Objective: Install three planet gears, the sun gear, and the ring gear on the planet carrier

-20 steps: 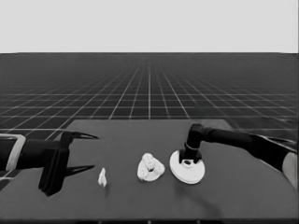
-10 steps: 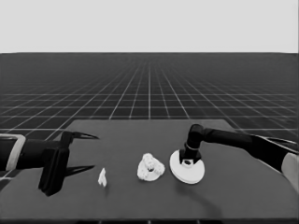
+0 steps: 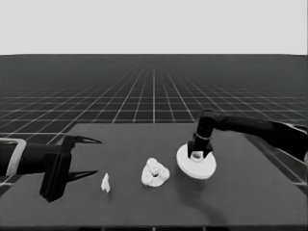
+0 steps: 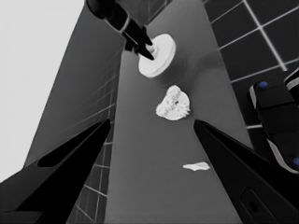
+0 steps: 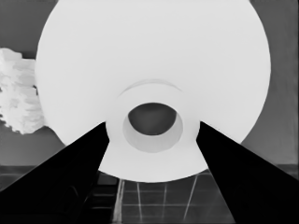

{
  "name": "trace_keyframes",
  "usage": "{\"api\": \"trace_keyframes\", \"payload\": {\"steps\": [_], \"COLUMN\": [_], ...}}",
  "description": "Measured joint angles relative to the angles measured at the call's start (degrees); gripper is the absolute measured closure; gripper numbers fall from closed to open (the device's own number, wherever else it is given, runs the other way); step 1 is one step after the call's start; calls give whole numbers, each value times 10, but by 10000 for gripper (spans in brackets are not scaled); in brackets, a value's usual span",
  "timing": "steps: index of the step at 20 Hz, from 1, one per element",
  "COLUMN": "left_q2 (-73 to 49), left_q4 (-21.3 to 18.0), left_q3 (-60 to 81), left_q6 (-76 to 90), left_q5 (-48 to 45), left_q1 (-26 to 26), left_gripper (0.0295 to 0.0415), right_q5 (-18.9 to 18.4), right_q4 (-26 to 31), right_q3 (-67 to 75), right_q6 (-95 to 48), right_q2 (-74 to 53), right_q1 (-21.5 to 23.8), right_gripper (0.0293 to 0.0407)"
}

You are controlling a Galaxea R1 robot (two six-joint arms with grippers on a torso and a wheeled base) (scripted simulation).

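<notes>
While the left gripper (image 3: 91, 156) waits open over the table's left end, unchanged from a second ago, the right gripper (image 3: 197, 153) stays clamped on the raised centre collar of the larger round part (image 3: 196, 163). That part appears lifted slightly, casting a shadow beneath. At its 9 o'clock, just beside, the smaller round part (image 3: 155, 173) carries the toothed gears, unmoved. A thin white piece (image 3: 105, 183) lies farther toward 9 o'clock.

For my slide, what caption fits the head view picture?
Right gripper grips the larger round part beside the gear-laden smaller round part; left gripper waits.
</notes>
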Motion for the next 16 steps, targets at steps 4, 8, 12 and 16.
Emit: {"api": "trace_keyframes", "payload": {"steps": [4, 8, 12, 16], "left_q2": [0, 0, 0, 0], "left_q4": [0, 0, 0, 0], "left_q3": [0, 0, 0, 0], "left_q6": [0, 0, 0, 0], "left_q5": [0, 0, 0, 0], "left_q1": [0, 0, 0, 0], "left_gripper": [326, 326, 326, 326], "right_q5": [-2, -14, -13, -3], "right_q4": [4, -21, -23, -58], "right_q3": [0, -109, -157, -181], "right_q6": [0, 153, 146, 134], "right_q2": [0, 262, 303, 312], "right_q1": [4, -16, -18, -55], "right_gripper": [351, 351, 351, 351]}}
